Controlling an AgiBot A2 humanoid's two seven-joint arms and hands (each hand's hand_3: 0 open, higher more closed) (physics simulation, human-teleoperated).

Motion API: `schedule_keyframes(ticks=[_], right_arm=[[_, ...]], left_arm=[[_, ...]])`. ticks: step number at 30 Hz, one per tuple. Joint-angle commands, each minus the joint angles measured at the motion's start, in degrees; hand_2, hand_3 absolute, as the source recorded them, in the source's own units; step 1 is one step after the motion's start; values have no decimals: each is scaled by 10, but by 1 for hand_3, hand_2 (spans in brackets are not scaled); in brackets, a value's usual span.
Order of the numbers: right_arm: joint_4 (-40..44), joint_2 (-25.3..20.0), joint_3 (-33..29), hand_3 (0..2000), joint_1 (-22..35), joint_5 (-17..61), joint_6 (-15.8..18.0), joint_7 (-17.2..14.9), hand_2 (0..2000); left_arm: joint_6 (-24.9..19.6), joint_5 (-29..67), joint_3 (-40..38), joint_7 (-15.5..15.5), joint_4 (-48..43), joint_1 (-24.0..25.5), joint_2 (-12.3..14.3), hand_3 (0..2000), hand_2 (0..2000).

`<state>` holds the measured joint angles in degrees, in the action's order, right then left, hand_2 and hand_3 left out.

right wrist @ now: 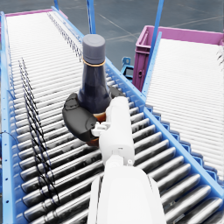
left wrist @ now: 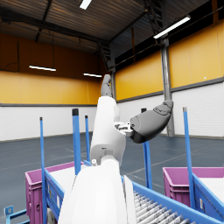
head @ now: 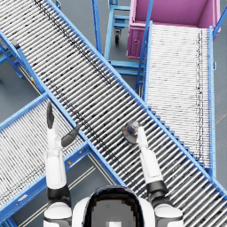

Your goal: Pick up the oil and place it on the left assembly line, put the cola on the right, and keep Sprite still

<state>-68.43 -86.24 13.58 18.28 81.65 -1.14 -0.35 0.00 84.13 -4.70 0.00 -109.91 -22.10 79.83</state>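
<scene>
A dark oil bottle (right wrist: 93, 83) with a grey cap stands upright over the rollers of the middle conveyor (head: 88, 80). My right hand (right wrist: 81, 120) grips its lower body; the hand hides the bottle's base, so I cannot tell whether it touches the rollers. From the head camera the bottle (head: 132, 128) appears from above, with my right hand (head: 129, 137) around it. My left hand (head: 56, 133) is raised over the left conveyor (head: 22, 146), fingers spread and holding nothing; the left wrist view shows this hand (left wrist: 148, 122) in the air. No cola or Sprite shows.
The right conveyor (head: 177, 80) runs beside the middle one, ending at a pink bin (head: 177, 13). Blue rails (head: 146, 53) edge every line. The left line butts up against the middle line. Pink bins (left wrist: 37, 183) show in the left wrist view.
</scene>
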Motion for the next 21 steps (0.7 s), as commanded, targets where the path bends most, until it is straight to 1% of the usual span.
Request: schedule_keyframes(ticks=[1, 2, 3, 4, 6, 7, 8, 11, 14, 15, 17, 18, 19, 20, 21], right_arm=[[-119, -7, -84, 2000, 42, 0, 21, 1, 2000], [-129, -8, -97, 2000, 53, 0, 50, 1, 2000], [-129, -8, -105, 2000, 60, 0, 70, 0, 2000], [-128, -9, -108, 2000, 68, -1, 76, 3, 2000], [-149, -9, -121, 2000, 82, -1, 75, 4, 2000], [-160, -8, -135, 2000, 91, -1, 74, 4, 2000], [-165, -6, -151, 2000, 99, -1, 75, 4, 2000], [-166, 2, -203, 2000, 119, -1, 74, 4, 2000], [-121, 19, -254, 2000, 158, -1, 70, 5, 2000], [-103, 25, -272, 2000, 170, -1, 68, 5, 2000], [-47, 41, -303, 2000, 202, -1, 67, 4, 2000], [-15, 49, -313, 2000, 219, -1, 64, 4, 2000], [24, 59, -319, 1673, 243, -1, 61, 4, 639], [60, 68, -324, 1347, 266, -1, 47, 4, 0], [109, 80, -330, 1020, 296, -1, 37, 4, 0]], left_arm=[[0, 0, 5, 0, -10, -4, 0, 0, 0], [0, 0, 2, 0, -10, -6, 0, 0, 0], [0, 0, 2, 0, -6, 1, 1, 0, 0], [0, 0, 2, 0, -7, 0, 1, 0, 0], [0, 0, 4, 0, -11, -6, 1, 0, 0], [0, 0, 3, 0, -9, 0, 2, 0, 0], [0, 0, 9, 0, -9, -10, 1, 0, 0], [0, 0, 20, 0, -15, -14, 2, 0, 0], [0, 0, 25, 0, -20, -20, 3, 0, 0], [0, 0, 20, 0, -16, -9, 4, 0, 0], [0, 0, 32, 0, -18, -22, 5, 0, 0], [0, 0, 26, 0, -17, -13, 5, 0, 0], [0, 0, 28, 0, -17, -14, 5, 0, 0], [0, 0, 29, 0, -17, -14, 6, 0, 0], [0, 0, 29, 0, -18, -24, 6, 0, 0]])
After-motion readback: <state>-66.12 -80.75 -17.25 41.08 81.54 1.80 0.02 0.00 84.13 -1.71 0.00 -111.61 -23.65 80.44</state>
